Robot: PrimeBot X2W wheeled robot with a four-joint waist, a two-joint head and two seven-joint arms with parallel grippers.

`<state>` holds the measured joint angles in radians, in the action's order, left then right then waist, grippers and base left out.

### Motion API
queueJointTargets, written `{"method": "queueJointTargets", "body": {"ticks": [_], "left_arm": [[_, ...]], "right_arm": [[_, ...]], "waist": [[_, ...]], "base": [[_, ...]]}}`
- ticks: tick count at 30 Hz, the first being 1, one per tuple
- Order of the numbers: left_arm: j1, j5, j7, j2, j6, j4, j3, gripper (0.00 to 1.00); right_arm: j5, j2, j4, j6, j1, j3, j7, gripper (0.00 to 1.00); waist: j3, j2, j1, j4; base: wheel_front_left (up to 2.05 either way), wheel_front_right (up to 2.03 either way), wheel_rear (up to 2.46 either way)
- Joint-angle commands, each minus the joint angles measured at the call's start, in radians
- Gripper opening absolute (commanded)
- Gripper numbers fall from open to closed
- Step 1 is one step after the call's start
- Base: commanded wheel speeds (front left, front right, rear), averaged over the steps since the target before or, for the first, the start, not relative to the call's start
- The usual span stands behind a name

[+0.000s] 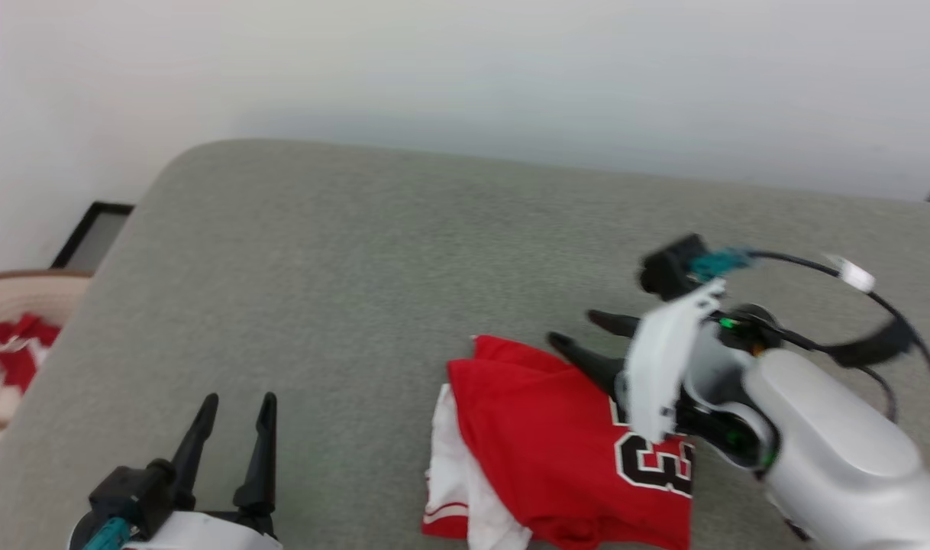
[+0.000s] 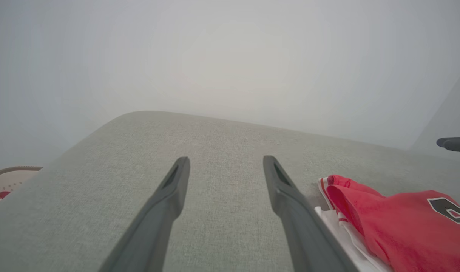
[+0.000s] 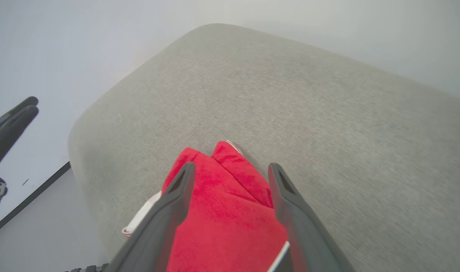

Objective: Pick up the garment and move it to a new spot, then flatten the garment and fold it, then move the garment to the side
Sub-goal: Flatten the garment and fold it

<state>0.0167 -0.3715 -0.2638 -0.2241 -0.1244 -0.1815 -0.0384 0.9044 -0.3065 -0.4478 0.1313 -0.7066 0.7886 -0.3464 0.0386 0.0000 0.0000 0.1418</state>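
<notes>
Right gripper (image 1: 576, 327), dark fingers spread and empty, hangs over the far end of the folded red jersey with white sleeves (image 1: 557, 451), whose long axis runs 11 to 5 o'clock. Left gripper (image 1: 238, 397), likewise spread, sits farther off at its 9 o'clock. Bare grey fabric cushion (image 1: 358, 267) lies open toward 12.

The grey surface (image 1: 358, 267) lies open left of and beyond the garment (image 1: 557, 451)

Red garment (image 1: 557, 447), right pincer (image 1: 572, 325) splayed above
</notes>
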Motion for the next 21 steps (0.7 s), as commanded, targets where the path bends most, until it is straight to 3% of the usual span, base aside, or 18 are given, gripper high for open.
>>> {"method": "queueJointTargets", "body": {"ticks": [1, 11, 21], "left_arm": [[-0.008, 0.004, 0.000, -0.003, -0.001, 0.004, 0.004, 1.00], [-0.041, 0.027, 0.000, -0.020, 0.012, 0.027, 0.031, 1.00], [-0.064, 0.039, 0.000, -0.036, 0.014, 0.026, 0.043, 1.00]], "right_arm": [[-0.002, -0.014, 0.009, -0.001, 0.021, 0.002, 0.016, 1.00], [-0.062, -0.174, 0.112, -0.001, 0.127, -0.017, 0.274, 1.00], [-0.127, -0.241, 0.107, -0.001, 0.260, -0.148, 0.535, 1.00]], "waist": [[-0.014, 0.0000, 0.0000, -0.043], [-0.029, 0.0000, 0.0000, -0.150], [-0.046, 0.0000, 0.0000, -0.209]], "base": [[0.00, 0.00, 0.00], [0.00, 0.00, 0.00], [0.00, 0.00, 0.00]]}}
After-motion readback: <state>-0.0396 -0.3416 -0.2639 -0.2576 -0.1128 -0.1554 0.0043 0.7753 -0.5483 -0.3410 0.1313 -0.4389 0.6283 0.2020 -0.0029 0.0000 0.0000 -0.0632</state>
